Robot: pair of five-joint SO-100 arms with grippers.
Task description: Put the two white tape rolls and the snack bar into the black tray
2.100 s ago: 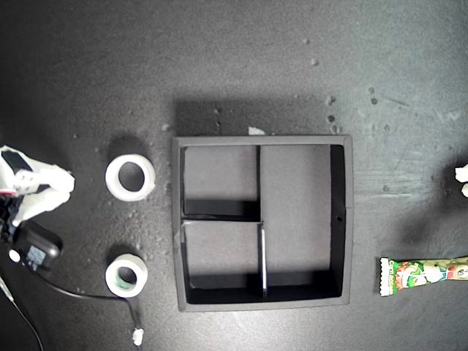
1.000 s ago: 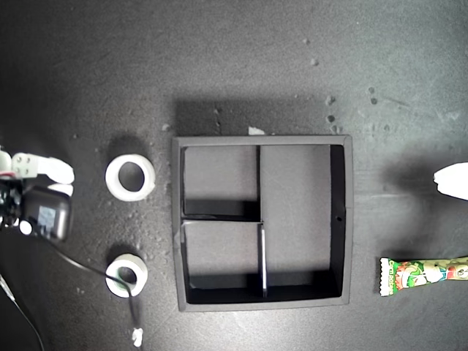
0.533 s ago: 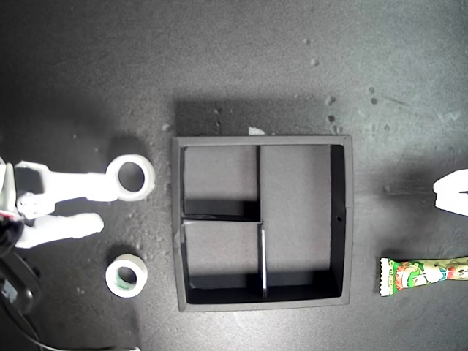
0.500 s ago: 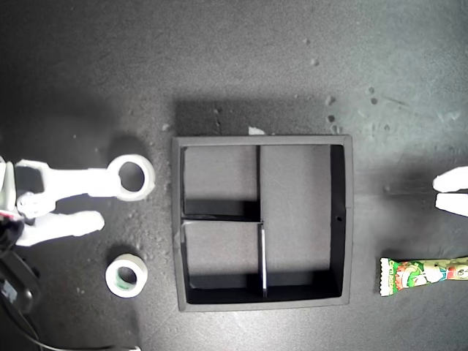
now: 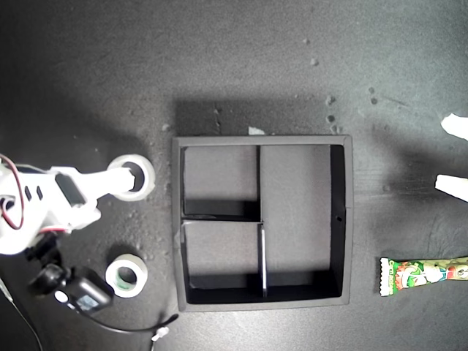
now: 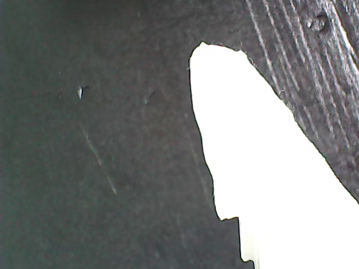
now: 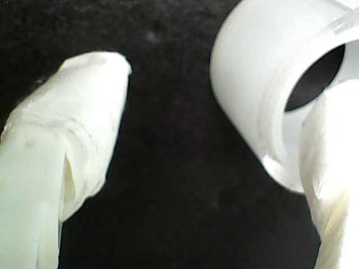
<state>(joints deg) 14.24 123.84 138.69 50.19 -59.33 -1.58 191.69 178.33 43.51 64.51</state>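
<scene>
The wider white tape roll lies on the dark table at the exterior view's left. My second gripper is open at it. One finger pokes into the hollow of the roll, while the other finger stays well clear of its outer wall. The smaller roll, with a greenish core, lies nearer the front. The black tray sits in the middle with nothing in its three compartments. The snack bar lies at the exterior view's right edge. Behind it, my first gripper is open over bare table.
The second arm's white body and its black camera module with a trailing cable crowd the smaller roll at the exterior view's left. Small white crumbs dot the table behind the tray.
My first gripper's fingertips have spread wide apart. The second arm has turned and come forward over the table, its finger staying at the wider roll's hole. Its camera module now lies beside the smaller roll.
</scene>
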